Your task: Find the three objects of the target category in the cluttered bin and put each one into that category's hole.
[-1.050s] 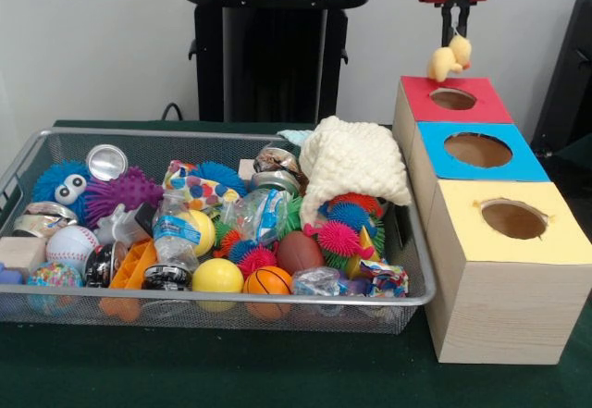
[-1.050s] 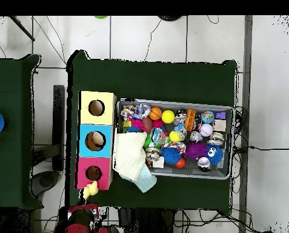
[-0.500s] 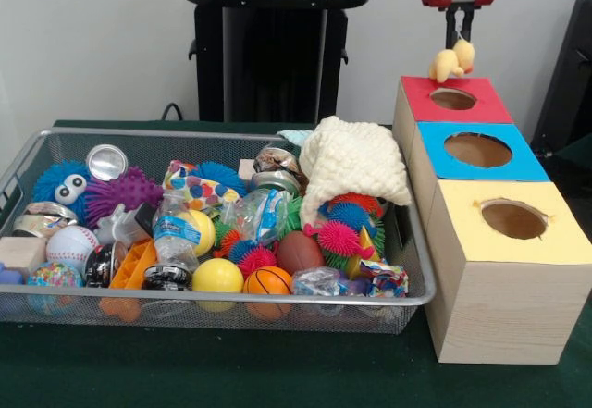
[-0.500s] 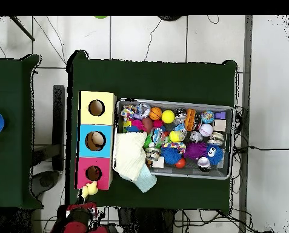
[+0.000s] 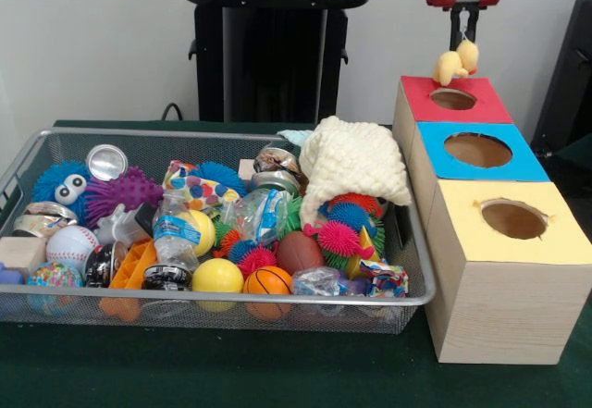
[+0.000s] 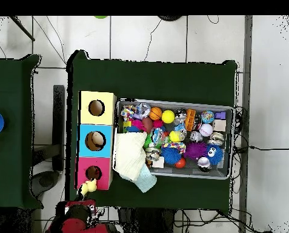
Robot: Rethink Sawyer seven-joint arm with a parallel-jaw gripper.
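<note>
Gripper (image 5: 464, 45) at the upper right of the front view, red housing above, dark fingers clamped on a small yellow toy (image 5: 454, 61). Toy hung in the air above the far edge of the red box (image 5: 446, 112), clear of its top, just above and behind the hole (image 5: 453, 99). In the overhead view, toy (image 6: 89, 188) seen at lower left, over the red box's lower edge, with the gripper (image 6: 86, 193) close under it and red arm parts at the frame's bottom.

Three boxes in a row at right of the front view: red farthest up, blue box (image 5: 435, 163) in the middle, yellow box (image 5: 495, 288) lowest and largest in frame, each with a round hole on top. Seen touching side to side.

Wire bin (image 5: 231, 304) across the left and centre of the front view, crammed. Cream knitted cloth (image 5: 351, 163) draped over its right end, next to the boxes. Purple spiky ball (image 5: 122, 192) and blue fuzzy ball with eyes (image 5: 61, 184) at the bin's left. Baseball (image 5: 71, 242) lower left. Yellow ball (image 5: 217, 276) and small basketball (image 5: 267, 281) against the front wall. Brown egg shape (image 5: 300, 252) just right of them. Pink spiky ball (image 5: 339, 239) under the cloth. Plastic bottle (image 5: 172, 228) lying among the balls. Can lid (image 5: 107, 162) near the back left wall.

Green table (image 5: 213, 366) along the bottom of the frame.
</note>
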